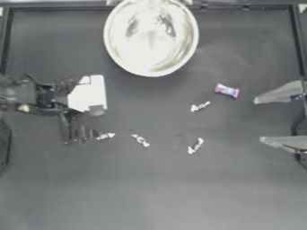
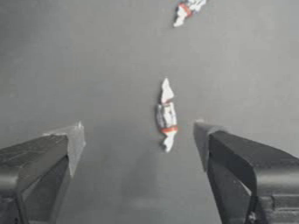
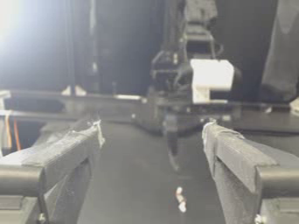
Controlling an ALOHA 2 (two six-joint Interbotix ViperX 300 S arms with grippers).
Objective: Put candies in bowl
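Observation:
The large whitish bowl (image 1: 150,37) stands at the back middle of the table. Several candies lie apart on the dark table: a pink-purple one (image 1: 226,90) and white twist-ended ones (image 1: 199,106), (image 1: 195,146), (image 1: 141,140), (image 1: 105,135). My left gripper (image 1: 83,134) is low at the left, open, just short of the leftmost white candy. In the left wrist view that candy (image 2: 166,116) lies between and slightly beyond the open left gripper (image 2: 139,131), untouched, with another candy (image 2: 187,11) farther on. My right gripper (image 1: 264,119) waits open at the right edge, holding nothing.
The table's raised rim (image 1: 240,6) runs along the back, close behind the bowl. In the right wrist view the open right gripper (image 3: 152,129) faces the left arm's white camera block (image 3: 210,78), and one white candy (image 3: 181,200) lies on the table before it.

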